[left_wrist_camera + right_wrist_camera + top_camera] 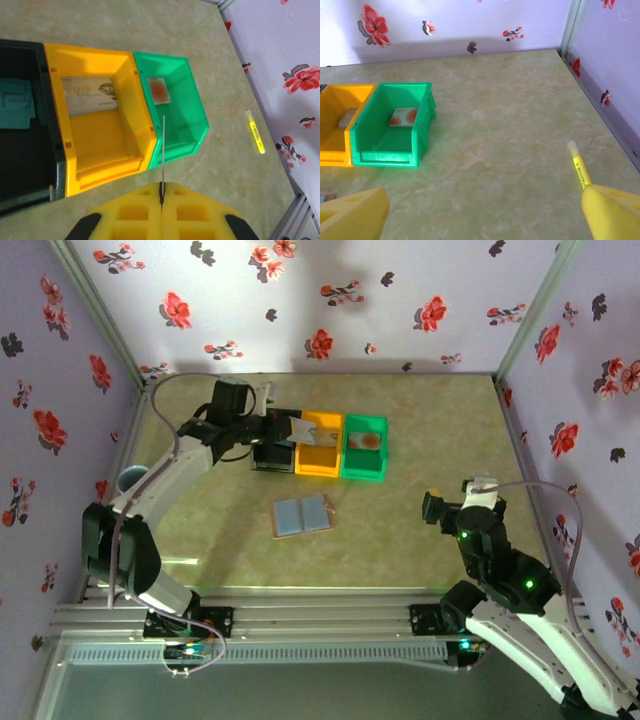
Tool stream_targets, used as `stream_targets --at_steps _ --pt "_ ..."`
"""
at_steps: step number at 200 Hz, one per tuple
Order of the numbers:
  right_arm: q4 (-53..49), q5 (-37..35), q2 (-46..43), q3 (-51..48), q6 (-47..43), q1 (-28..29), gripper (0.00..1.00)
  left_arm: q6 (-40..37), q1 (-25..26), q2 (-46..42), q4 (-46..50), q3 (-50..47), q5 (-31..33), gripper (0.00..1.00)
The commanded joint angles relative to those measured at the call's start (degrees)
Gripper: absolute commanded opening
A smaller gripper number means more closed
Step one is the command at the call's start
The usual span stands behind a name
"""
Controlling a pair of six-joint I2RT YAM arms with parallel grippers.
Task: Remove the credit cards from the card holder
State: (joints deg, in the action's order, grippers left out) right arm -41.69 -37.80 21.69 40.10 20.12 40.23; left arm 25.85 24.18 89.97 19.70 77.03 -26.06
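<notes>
Over the orange bin (100, 165), my left gripper (161, 189) is pinched on a credit card (163, 145) seen edge-on; my right gripper (485, 215) gapes wide, empty. Nearer my bases, the card holder (301, 515) lies open on the table (420, 440).

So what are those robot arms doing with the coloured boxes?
The left tool is pinched shut on a thin card, seen edge-on, by the orange box and green box. The orange box holds a pale card, the green box a spotted card. The wallet lies open on the table. The right tool is open, holding nothing.
</notes>
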Motion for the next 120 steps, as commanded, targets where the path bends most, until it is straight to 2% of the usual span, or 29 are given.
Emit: stream_targets --at_steps 1,65,120 --pt "0.81 -2.54 -1.69 -1.05 0.64 -0.21 0.99 -2.53 -0.45 3.19 -0.44 4.04 0.74 0.0" --pt "1.7 -2.16 -2.26 -1.52 -0.34 -0.23 0.99 -2.54 0.22 14.1 1.13 11.61 1.84 0.0" --pt "2.58 -1.14 -2.27 -1.98 -1.01 -0.19 0.99 -1.94 0.76 25.42 5.75 23.64 3.31 0.0"
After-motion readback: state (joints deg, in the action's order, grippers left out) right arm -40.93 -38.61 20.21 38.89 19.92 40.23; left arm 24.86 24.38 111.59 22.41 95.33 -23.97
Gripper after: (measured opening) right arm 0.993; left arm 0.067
